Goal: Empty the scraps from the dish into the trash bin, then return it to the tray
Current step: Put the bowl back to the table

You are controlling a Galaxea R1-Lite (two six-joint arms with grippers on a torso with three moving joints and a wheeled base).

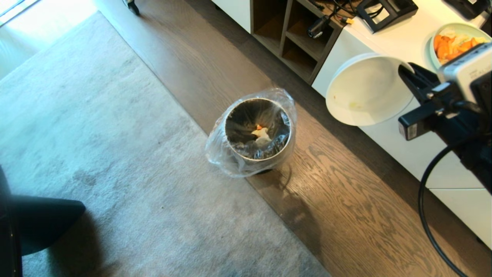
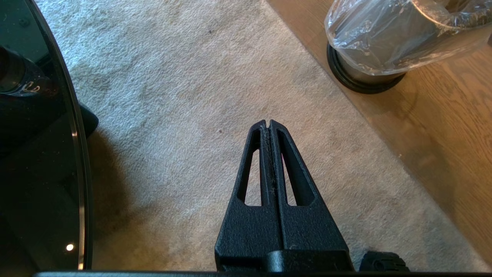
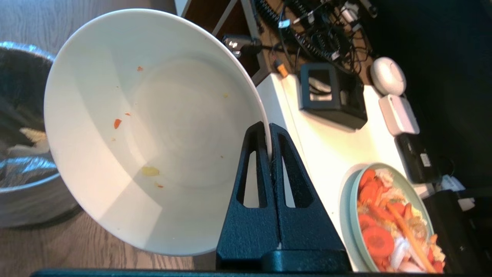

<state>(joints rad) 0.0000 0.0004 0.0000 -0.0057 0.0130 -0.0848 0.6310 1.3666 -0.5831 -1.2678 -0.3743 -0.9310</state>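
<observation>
while the right claw (image 3: 269, 129) clamps the rim of the dish (image 1: 367, 90), the dish hangs tipped on its side in the air, its mouth turned toward the bin (image 1: 258, 130), between the bin and the white tabletop (image 1: 403, 42). only a few specks cling inside it. scraps (image 1: 261, 133), pale bits with an orange piece, lie in the bin's liner. the bin stands on the wood floor (image 1: 346, 215) beside the rug (image 1: 115, 154). a plate (image 1: 457, 40) of orange food sits on the tabletop. the left claw (image 2: 268, 124), pressed together and empty, hangs over the rug.
</observation>
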